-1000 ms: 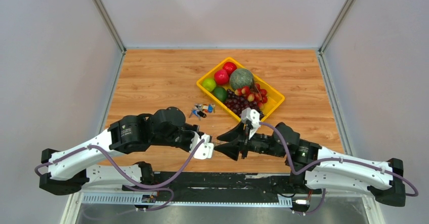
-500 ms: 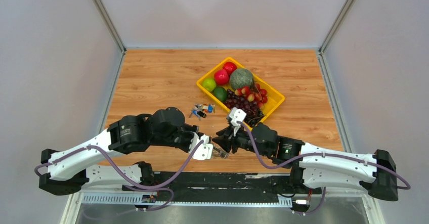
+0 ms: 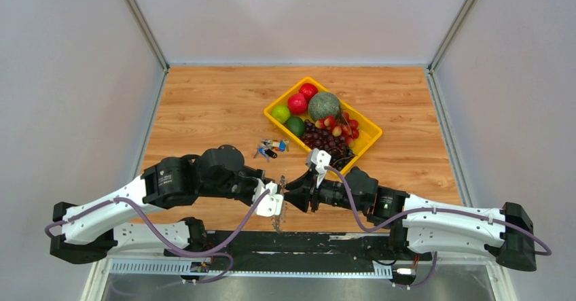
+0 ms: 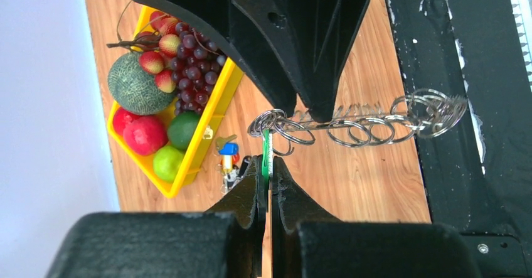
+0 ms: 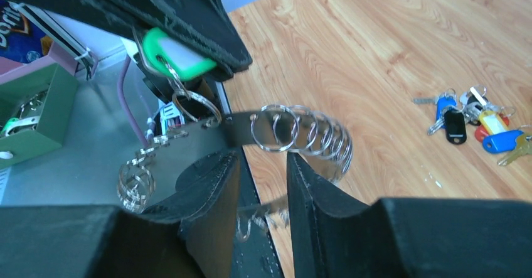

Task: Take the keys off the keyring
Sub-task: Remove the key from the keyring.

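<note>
My left gripper (image 4: pixel 266 162) is shut on the small green tag (image 4: pixel 266 145) of the keyring (image 4: pixel 376 129). The ring hangs out sideways from the tag, strung with small silver split rings. My right gripper (image 5: pixel 263 165) is open, its jaws straddling the string of rings (image 5: pixel 307 133) close to the tag (image 5: pixel 172 52), with rings (image 5: pixel 279 214) blurred between them. In the top view both grippers meet near the table's front edge, left (image 3: pixel 274 196) and right (image 3: pixel 292 196), with the keyring (image 3: pixel 280 214) dangling between them.
A small bunch of coloured keys (image 3: pixel 272 146) lies on the wood behind the grippers; it also shows in the right wrist view (image 5: pixel 470 124). The yellow tray (image 3: pixel 370 141) holds a melon (image 3: pixel 324 105), grapes and other fruit. The black base rail (image 3: pixel 326 240) runs just below.
My right gripper has moved left to the left gripper and narrowed its jaws around the keyring. The keyring has swung and now hangs down over the table's front edge.
</note>
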Tool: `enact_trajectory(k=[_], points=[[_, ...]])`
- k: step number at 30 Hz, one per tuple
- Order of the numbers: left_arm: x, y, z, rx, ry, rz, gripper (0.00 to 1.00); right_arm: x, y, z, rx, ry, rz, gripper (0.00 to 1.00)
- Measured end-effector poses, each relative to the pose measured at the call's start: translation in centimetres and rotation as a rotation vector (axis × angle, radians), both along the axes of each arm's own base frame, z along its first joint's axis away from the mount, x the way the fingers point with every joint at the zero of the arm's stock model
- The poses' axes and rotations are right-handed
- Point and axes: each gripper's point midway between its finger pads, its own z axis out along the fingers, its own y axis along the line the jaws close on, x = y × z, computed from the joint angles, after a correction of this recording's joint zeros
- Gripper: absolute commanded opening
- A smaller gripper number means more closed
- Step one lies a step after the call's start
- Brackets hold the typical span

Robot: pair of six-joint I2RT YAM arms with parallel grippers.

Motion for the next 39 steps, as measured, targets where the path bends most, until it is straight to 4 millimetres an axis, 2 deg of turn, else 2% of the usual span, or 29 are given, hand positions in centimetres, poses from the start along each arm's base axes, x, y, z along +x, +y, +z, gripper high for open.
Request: enact_trajectory(k=[21, 39], points=[[-0.8, -0.7, 0.4, -0.064, 0.012, -0.046, 0.00, -0.3, 0.1, 4.0, 0.131, -0.078, 0.028, 0.38], [-1.1, -0.5, 0.7, -0.079, 0.015, -0.056, 0.00, -1.4, 1.1, 4.7, 0.169, -0.102, 0.107, 0.41]])
